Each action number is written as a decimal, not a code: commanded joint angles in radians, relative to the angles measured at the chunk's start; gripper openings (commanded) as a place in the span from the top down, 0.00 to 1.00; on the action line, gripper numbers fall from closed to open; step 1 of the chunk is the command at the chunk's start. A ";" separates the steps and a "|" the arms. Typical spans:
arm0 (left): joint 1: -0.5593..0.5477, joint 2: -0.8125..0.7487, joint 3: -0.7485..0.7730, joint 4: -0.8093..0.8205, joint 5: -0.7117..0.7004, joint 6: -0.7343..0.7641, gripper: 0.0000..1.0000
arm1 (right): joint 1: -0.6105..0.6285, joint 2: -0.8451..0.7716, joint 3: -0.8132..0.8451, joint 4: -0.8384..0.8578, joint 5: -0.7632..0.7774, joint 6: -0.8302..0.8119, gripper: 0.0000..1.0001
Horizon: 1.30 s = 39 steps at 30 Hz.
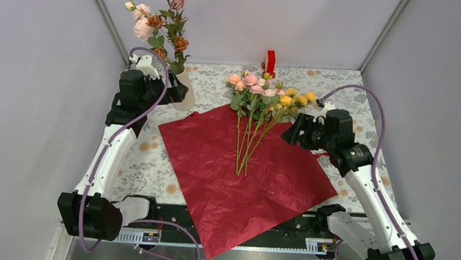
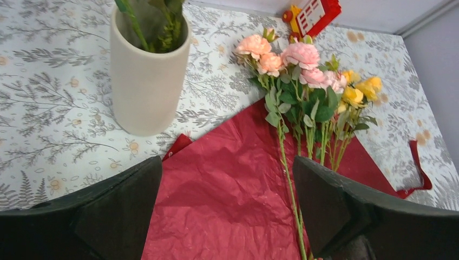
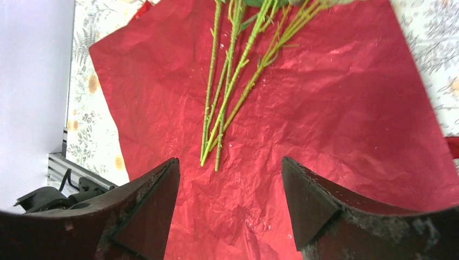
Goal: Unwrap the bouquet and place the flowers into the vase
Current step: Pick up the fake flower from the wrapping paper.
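Note:
The cream vase (image 1: 186,98) stands at the back left and holds a few pink and brown flowers (image 1: 162,28). My left gripper (image 1: 178,95) hovers right beside it, open and empty; its wrist view shows the vase (image 2: 146,76) ahead of the left gripper (image 2: 227,173). The rest of the bouquet, pink, peach and yellow blooms (image 1: 269,93) on green stems (image 3: 227,97), lies loose on the spread dark red paper (image 1: 243,178). Open with nothing between its fingers, my right gripper (image 1: 292,133) sits at the flowers' right side; from the right gripper (image 3: 230,162) the stem ends appear just ahead.
A small red and yellow toy block (image 1: 270,62) stands at the back middle, behind the blooms. A thin red ribbon (image 2: 419,173) lies by the paper's right edge. Grey walls close in the table on three sides.

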 commanded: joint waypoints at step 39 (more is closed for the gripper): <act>-0.012 -0.095 0.037 -0.073 0.131 0.010 0.01 | 0.300 0.980 0.447 0.132 0.445 0.230 0.60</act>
